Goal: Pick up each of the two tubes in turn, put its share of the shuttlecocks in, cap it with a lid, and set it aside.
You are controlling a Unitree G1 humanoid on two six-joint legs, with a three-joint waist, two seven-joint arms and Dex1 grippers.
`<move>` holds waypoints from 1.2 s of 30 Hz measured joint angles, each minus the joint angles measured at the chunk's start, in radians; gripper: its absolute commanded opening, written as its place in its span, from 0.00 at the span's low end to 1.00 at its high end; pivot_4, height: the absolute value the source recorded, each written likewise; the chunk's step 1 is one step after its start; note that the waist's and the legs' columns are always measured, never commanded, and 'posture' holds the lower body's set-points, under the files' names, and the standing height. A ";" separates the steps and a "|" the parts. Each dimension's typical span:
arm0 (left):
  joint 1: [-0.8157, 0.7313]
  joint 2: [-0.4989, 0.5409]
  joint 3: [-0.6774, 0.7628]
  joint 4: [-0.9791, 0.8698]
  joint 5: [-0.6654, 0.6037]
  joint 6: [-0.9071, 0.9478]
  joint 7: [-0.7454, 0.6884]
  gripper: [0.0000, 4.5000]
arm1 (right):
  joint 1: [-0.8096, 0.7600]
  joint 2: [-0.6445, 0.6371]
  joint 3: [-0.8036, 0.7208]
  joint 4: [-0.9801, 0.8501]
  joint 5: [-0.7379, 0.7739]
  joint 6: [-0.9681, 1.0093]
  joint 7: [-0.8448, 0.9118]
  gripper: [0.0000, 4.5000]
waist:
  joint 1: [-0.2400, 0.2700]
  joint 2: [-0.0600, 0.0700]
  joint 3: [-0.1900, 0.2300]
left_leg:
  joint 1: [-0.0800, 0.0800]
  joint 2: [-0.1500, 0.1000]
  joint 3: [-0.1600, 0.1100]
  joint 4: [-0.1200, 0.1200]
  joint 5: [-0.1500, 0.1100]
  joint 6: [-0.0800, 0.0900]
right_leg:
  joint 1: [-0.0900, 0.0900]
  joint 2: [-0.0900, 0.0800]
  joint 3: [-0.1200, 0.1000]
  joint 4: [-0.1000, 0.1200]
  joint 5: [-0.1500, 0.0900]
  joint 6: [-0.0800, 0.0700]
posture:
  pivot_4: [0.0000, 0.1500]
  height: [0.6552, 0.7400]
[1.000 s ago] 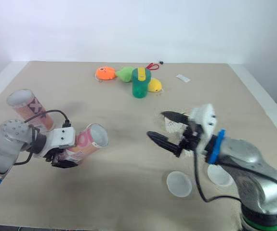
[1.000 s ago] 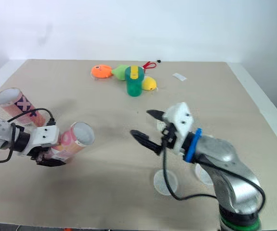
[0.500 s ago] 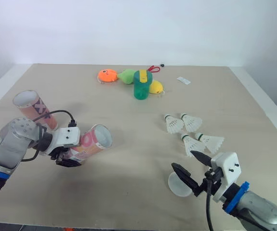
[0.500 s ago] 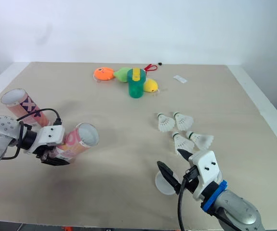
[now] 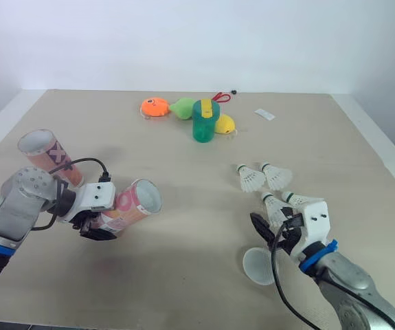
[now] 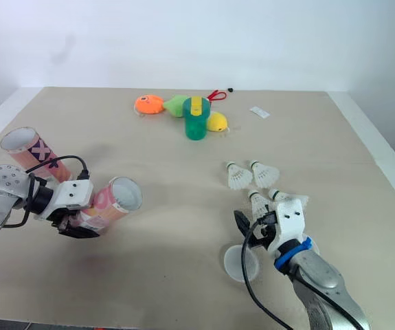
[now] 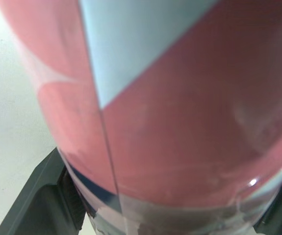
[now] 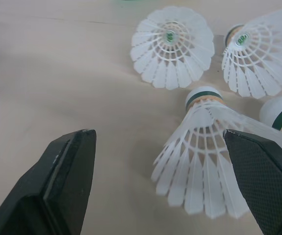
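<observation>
Right tool has advanced, spread wide, toward a shuttlecock; left tool grips pink tube.

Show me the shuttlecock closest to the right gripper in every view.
Left eye view: right of centre, low, the near-left shuttlecock of four.
Right eye view: the same spot.
Right wrist view: centre, ahead of the open right gripper.
Left wrist view: the pink tube in the left gripper instead.
Landmark: the two far shuttlecocks side by side beyond it.
</observation>
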State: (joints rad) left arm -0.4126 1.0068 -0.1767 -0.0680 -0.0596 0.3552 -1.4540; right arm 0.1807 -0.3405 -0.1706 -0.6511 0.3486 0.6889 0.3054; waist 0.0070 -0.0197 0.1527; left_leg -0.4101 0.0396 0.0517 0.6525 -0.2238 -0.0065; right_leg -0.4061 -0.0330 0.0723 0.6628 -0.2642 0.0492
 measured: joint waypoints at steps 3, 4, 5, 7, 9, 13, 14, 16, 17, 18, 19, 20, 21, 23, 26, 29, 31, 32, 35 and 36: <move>0.010 0.000 0.008 -0.011 -0.001 0.004 0.006 0.82 | -0.020 0.018 0.010 0.038 -0.007 0.007 -0.028 0.59 | 0.000 0.000 0.000 | 0.000 0.000 0.000 0.000 0.000 0.000 | 0.000 0.000 0.000 0.000 0.000 0.000 | 1.00 1.00; 0.012 0.000 0.009 -0.013 -0.002 0.007 0.007 0.82 | -0.028 0.020 0.010 0.048 -0.009 0.008 -0.034 0.48 | 0.000 0.000 0.000 | 0.000 0.000 0.000 0.000 0.000 0.000 | 0.000 0.000 0.000 0.000 0.000 0.000 | 1.00 1.00; 0.013 0.000 0.010 -0.016 -0.002 0.013 0.008 0.82 | -0.035 0.023 0.010 0.054 -0.010 0.009 -0.040 0.40 | 0.000 0.000 0.000 | 0.000 0.000 0.000 0.000 0.000 0.000 | 0.000 0.000 0.001 0.000 0.000 0.000 | 1.00 1.00; 0.016 0.000 0.013 -0.021 -0.002 0.016 0.010 0.82 | -0.042 0.028 0.010 0.063 -0.010 0.010 -0.049 0.18 | 0.000 0.000 0.000 | 0.000 0.000 0.000 0.000 0.000 0.000 | 0.000 0.000 0.000 0.000 0.000 0.000 | 1.00 1.00; 0.018 0.000 0.016 -0.021 -0.002 0.017 0.010 0.82 | -0.044 0.039 0.007 0.068 -0.006 0.013 -0.056 0.01 | 0.000 0.000 0.000 | 0.000 0.000 0.000 0.000 0.000 0.000 | 0.000 0.000 0.000 0.000 0.000 0.001 | 1.00 1.00; 0.021 0.000 0.017 -0.024 -0.004 0.018 0.014 0.82 | -0.046 0.046 0.004 0.067 0.022 0.018 -0.046 0.01 | 0.000 0.000 0.000 | 0.000 0.000 0.000 0.000 0.000 0.000 | 0.000 0.000 0.000 0.000 0.000 0.001 | 1.00 1.00; 0.022 0.000 0.017 -0.025 -0.004 0.019 0.015 0.82 | -0.043 0.034 0.005 0.067 0.038 0.020 -0.028 0.01 | 0.000 0.000 0.000 | 0.000 0.000 0.000 0.000 0.000 0.000 | 0.000 0.000 0.000 0.000 0.000 0.001 | 1.00 1.00; 0.022 0.000 0.017 -0.026 -0.005 0.019 0.015 0.82 | -0.037 0.001 0.004 0.060 0.069 0.025 0.015 0.01 | 0.000 0.000 0.000 | 0.000 0.000 0.000 0.000 0.000 0.000 | 0.000 0.000 0.001 0.000 0.000 0.001 | 1.00 1.00; 0.022 0.000 0.017 -0.025 -0.005 0.018 0.015 0.82 | -0.036 -0.030 -0.001 0.050 0.101 0.032 0.054 0.01 | 0.000 0.001 0.000 | 0.000 -0.001 0.000 0.000 0.000 0.000 | 0.000 0.000 0.001 0.000 0.000 0.001 | 1.00 1.00; 0.021 0.000 0.017 -0.025 -0.004 0.018 0.014 0.82 | -0.038 -0.060 -0.009 0.032 0.133 0.037 0.089 0.01 | 0.000 0.001 0.000 | 0.000 -0.001 0.000 0.000 0.000 0.000 | 0.000 0.000 0.001 0.000 0.000 0.001 | 1.00 1.00; 0.020 0.000 0.016 -0.022 -0.004 0.016 0.014 0.82 | -0.045 -0.092 -0.025 0.008 0.171 0.045 0.126 0.01 | 0.000 0.001 0.000 | 0.000 0.000 0.000 0.000 0.000 0.000 | 0.000 0.000 0.001 0.000 0.000 0.001 | 1.00 1.00; 0.018 0.000 0.016 -0.019 -0.003 0.016 0.014 0.82 | -0.064 -0.133 -0.036 -0.014 0.210 0.051 0.166 0.01 | 0.000 0.001 0.000 | 0.000 0.000 0.000 0.000 0.000 0.000 | 0.000 0.000 0.002 0.000 0.001 0.001 | 1.00 1.00; 0.014 0.000 0.014 -0.016 0.000 0.016 0.013 0.82 | -0.100 -0.182 -0.047 -0.041 0.257 0.054 0.214 0.01 | -0.001 0.001 0.001 | 0.000 0.000 0.000 0.001 0.000 0.000 | 0.000 0.000 0.002 0.000 0.001 0.002 | 1.00 1.00; 0.008 -0.002 0.009 -0.010 0.002 0.015 0.012 0.82 | -0.177 -0.240 -0.057 -0.086 0.310 0.052 0.273 0.01 | -0.001 0.000 0.001 | 0.000 0.000 0.000 0.001 0.000 0.000 | 0.001 0.001 0.001 0.000 0.002 0.002 | 1.00 1.00; 0.003 -0.005 0.007 -0.002 0.002 0.014 0.010 0.82 | -0.350 -0.326 0.011 -0.101 0.356 0.055 0.368 0.01 | 0.000 -0.001 0.001 | 0.001 0.000 0.000 0.001 0.000 0.001 | 0.000 0.002 0.000 0.000 0.002 0.001 | 1.00 1.00; -0.003 -0.005 0.003 0.005 0.002 0.014 0.002 0.82 | -0.454 -0.355 0.140 -0.076 0.338 0.048 0.440 0.01 | 0.000 -0.001 0.001 | 0.001 0.000 0.000 0.001 0.000 0.001 | -0.001 0.002 0.000 0.000 0.000 0.000 | 1.00 1.00; -0.016 -0.005 -0.004 0.013 0.005 0.014 -0.008 0.82 | -0.569 -0.338 0.281 -0.004 0.263 0.012 0.493 0.01 | -0.002 0.000 0.001 | 0.000 0.000 0.000 0.001 0.000 0.001 | -0.001 0.002 0.001 0.000 0.002 -0.001 | 1.00 1.00; -0.024 -0.008 -0.009 0.017 0.009 0.014 -0.009 0.82 | -0.635 -0.315 0.354 0.043 0.217 -0.016 0.518 0.01 | -0.003 0.000 0.001 | 0.000 -0.001 0.000 0.001 0.001 0.001 | -0.001 0.003 0.001 0.000 0.003 -0.001 | 1.00 1.00; -0.038 -0.018 -0.018 0.018 0.012 0.012 -0.006 0.82 | -0.767 -0.243 0.510 0.164 0.104 -0.106 0.575 0.01 | 0.000 -0.001 0.002 | -0.001 0.000 -0.001 0.002 0.001 0.002 | -0.003 0.004 -0.001 0.000 0.002 -0.001 | 1.00 1.00; -0.039 -0.018 -0.019 0.018 0.012 0.012 -0.007 0.82 | -0.800 -0.217 0.544 0.213 0.068 -0.142 0.590 0.01 | 0.001 -0.001 0.002 | -0.001 0.001 -0.001 0.002 0.001 0.002 | -0.003 0.004 -0.001 0.000 0.002 0.000 | 1.00 1.00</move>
State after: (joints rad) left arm -0.4516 0.9889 -0.1956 -0.0496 -0.0477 0.3673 -1.4612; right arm -0.6193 -0.5575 0.3735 -0.4383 0.4165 0.5464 0.8959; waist 0.0080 -0.0211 0.1545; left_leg -0.4113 0.0401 0.0510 0.6542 -0.2226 -0.0042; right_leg -0.4092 -0.0292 0.0715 0.6629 -0.2623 0.0488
